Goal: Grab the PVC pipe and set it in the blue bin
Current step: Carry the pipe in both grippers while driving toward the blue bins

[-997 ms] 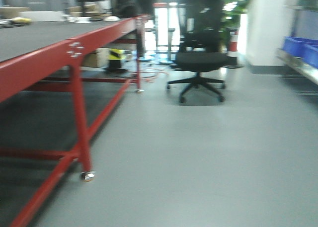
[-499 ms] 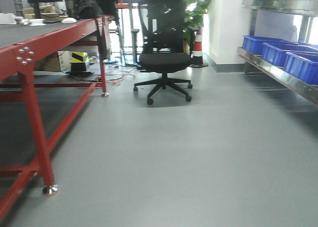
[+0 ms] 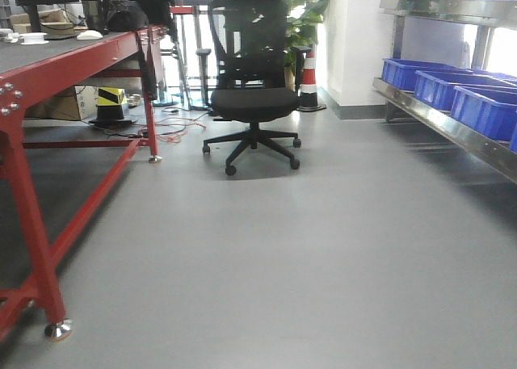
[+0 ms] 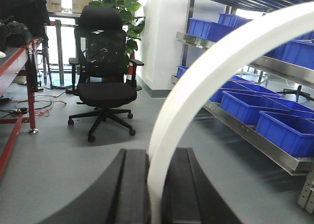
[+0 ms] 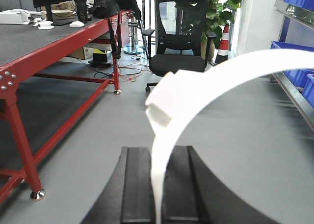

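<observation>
- The left tool point(image 4: 156, 158) is closed narrow on a white PVC pipe point(image 4: 206, 72), which arcs away toward 2 o'clock.
- The right tool point(image 5: 158, 153) also pinches curved white pipe, with a squared fitting point(image 5: 164, 101) at 12 o'clock.
- Blue bins point(image 3: 483, 111) sit on a steel shelf point(image 3: 440, 125) at 3 o'clock.
- An office chair point(image 3: 252, 94) stands at 12 o'clock and a red bench point(image 3: 81, 60) at 9.

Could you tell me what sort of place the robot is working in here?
Probably a workshop or lab floor: a long red-framed workbench stands on the left, steel shelving with blue bins lines the right side, and an office chair sits on the bare grey floor.
</observation>
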`<move>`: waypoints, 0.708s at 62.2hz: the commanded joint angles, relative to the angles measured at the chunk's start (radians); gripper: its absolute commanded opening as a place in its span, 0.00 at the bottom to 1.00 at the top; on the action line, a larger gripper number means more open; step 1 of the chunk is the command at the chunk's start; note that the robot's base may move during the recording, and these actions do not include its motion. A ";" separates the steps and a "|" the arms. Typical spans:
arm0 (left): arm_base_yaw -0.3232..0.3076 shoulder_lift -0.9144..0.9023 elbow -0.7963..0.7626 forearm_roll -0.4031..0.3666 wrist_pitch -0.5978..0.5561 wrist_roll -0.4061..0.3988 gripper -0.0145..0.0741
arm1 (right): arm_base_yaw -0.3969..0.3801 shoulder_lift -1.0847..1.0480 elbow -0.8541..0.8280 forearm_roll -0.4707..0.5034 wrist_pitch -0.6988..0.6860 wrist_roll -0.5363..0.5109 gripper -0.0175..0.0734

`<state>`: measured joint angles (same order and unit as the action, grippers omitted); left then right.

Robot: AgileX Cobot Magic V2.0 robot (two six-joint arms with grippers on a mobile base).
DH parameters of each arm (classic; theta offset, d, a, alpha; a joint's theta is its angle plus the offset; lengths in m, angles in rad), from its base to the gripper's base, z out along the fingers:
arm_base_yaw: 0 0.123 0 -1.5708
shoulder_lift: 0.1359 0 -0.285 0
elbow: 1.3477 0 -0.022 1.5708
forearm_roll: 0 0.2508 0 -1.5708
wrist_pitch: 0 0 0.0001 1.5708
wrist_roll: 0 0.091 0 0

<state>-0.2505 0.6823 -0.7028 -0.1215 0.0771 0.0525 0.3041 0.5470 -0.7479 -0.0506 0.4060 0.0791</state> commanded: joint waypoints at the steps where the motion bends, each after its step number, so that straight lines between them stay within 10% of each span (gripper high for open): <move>1: -0.005 -0.004 -0.002 -0.008 -0.018 -0.001 0.04 | -0.004 -0.002 -0.001 -0.003 -0.025 -0.001 0.01; 44: -0.005 -0.004 -0.002 -0.008 -0.020 -0.001 0.04 | -0.004 -0.002 -0.001 -0.003 -0.025 -0.001 0.01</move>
<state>-0.2505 0.6823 -0.7028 -0.1215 0.0771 0.0525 0.3041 0.5470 -0.7479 -0.0506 0.4060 0.0791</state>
